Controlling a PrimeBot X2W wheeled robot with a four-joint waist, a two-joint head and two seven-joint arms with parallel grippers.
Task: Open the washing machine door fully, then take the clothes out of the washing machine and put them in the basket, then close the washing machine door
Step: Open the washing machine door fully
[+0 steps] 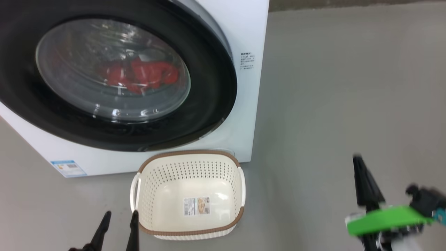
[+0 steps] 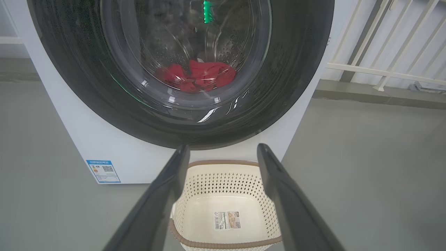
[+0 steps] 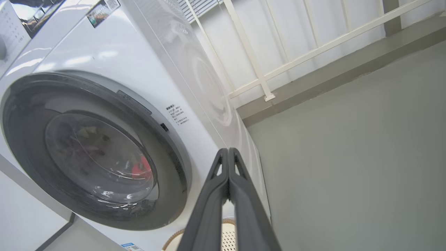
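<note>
The white washing machine [image 1: 244,31] has its black-rimmed door [image 1: 209,87] slightly ajar, red clothes [image 1: 143,75] behind the glass, the cream basket [image 1: 190,162] empty on the floor just before it.

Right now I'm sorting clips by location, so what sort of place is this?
Probably a laundry or utility corner, perhaps a balcony: a white front-loading washing machine with red clothes behind its glass door, a perforated basket on the bare grey floor, and a white railing beside the machine.
</note>
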